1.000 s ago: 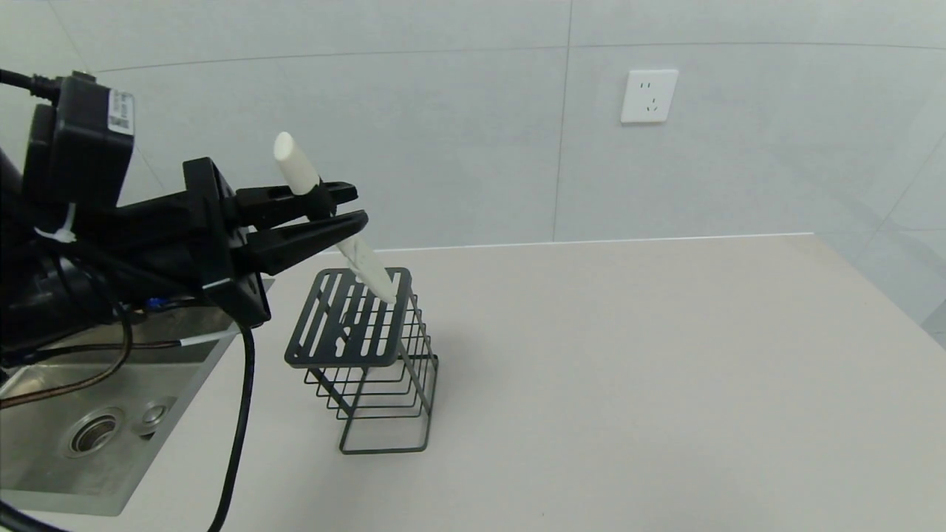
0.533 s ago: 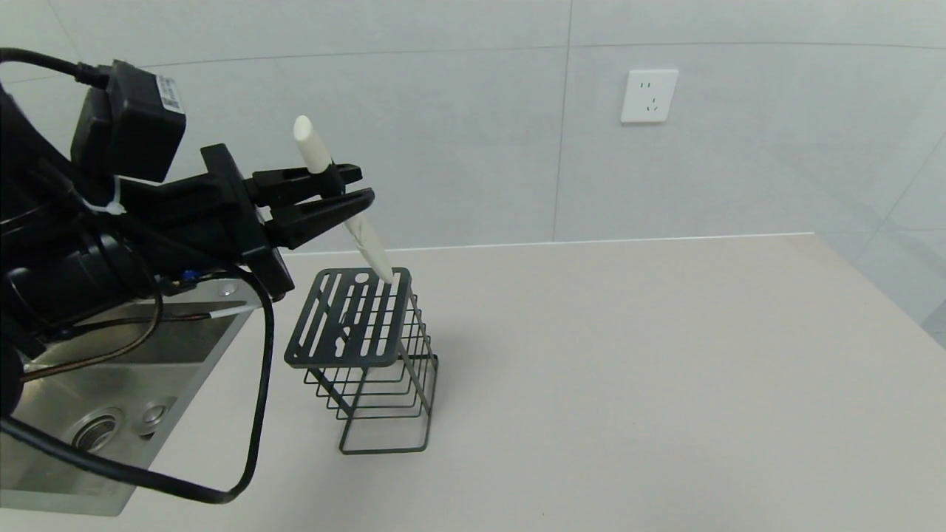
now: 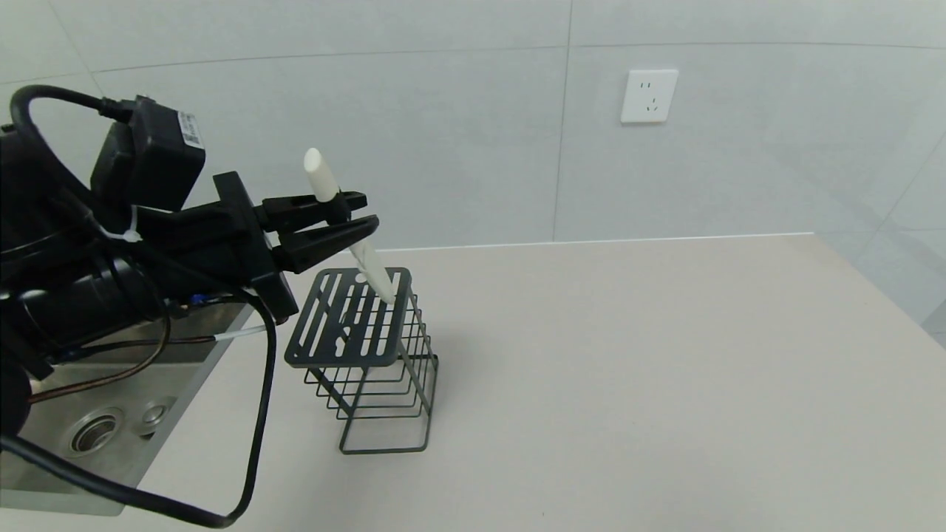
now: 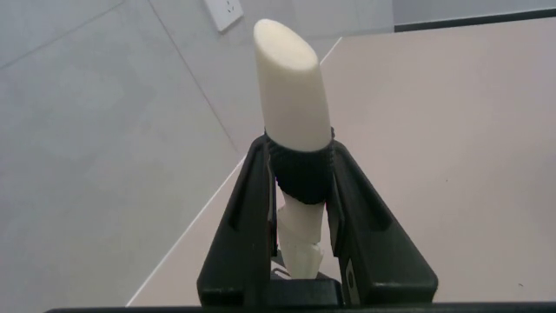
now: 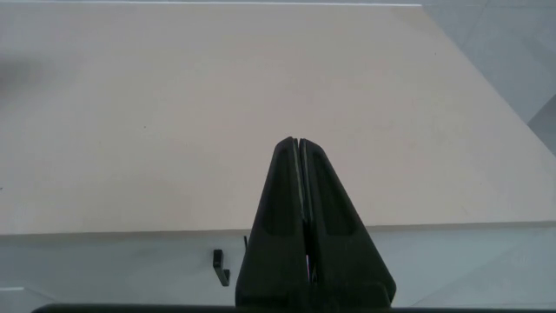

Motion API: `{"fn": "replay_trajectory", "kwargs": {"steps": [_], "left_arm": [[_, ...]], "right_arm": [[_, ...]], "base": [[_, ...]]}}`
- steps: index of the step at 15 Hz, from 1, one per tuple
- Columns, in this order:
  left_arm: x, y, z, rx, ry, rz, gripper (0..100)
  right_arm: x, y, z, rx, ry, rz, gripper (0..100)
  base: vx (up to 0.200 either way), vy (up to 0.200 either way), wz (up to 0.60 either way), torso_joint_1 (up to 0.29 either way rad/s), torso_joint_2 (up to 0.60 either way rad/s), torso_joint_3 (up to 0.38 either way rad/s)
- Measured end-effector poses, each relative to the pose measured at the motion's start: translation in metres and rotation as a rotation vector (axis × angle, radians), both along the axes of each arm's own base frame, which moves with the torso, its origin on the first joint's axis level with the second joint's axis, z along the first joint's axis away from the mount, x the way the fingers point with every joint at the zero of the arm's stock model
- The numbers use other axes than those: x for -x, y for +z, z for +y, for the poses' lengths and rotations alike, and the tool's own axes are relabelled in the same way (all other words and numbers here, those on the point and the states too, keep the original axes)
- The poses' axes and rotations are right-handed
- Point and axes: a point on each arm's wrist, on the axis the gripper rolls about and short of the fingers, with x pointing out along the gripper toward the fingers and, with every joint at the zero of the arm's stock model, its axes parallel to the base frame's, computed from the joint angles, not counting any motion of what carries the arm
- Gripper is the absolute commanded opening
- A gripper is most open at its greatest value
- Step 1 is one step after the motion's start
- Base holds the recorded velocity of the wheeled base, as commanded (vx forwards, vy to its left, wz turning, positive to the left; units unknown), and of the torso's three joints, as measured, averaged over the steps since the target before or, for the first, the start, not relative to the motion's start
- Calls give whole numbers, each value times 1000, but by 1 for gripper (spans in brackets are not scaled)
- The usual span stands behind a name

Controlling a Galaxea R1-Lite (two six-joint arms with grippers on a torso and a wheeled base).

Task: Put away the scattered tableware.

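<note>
My left tool [image 3: 366, 210] pinches the white knife with a cream handle [image 3: 374, 270]. In the last second I brought it more upright and lower. Its tip is now at a slot in the top of the black wire rack [image 3: 347, 325], so I judge pushing it in comes next. My right tool [image 5: 300, 152] is pressed together.

1. Mid-section of white utensil [image 3: 319, 174] is hidden between the left hand [image 3: 366, 210] fingers; in the left wrist view its lower end sits behind the hand.
2. Tip is at the rack [image 3: 340, 359] top plate; can't tell if it's in a slot.
3. Sink [image 3: 44, 425] is cut off by the picture edge and partly covered by the arm.
</note>
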Motion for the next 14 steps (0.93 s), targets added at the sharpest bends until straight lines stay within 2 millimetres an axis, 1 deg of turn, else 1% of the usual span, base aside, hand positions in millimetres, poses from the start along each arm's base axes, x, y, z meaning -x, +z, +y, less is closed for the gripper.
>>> {"fn": "replay_trajectory", "kwargs": {"steps": [4,14], "left_arm": [[-2,-3,-1,-3,-1,10,0],[-15,-16,-4,-16,12,48,0]], "right_arm": [[0,0,0,0,0,0,0],[0,0,0,0,0,0,0]], "base": [[0,0,0,0,0,0],[0,0,0,0,0,0]]}}
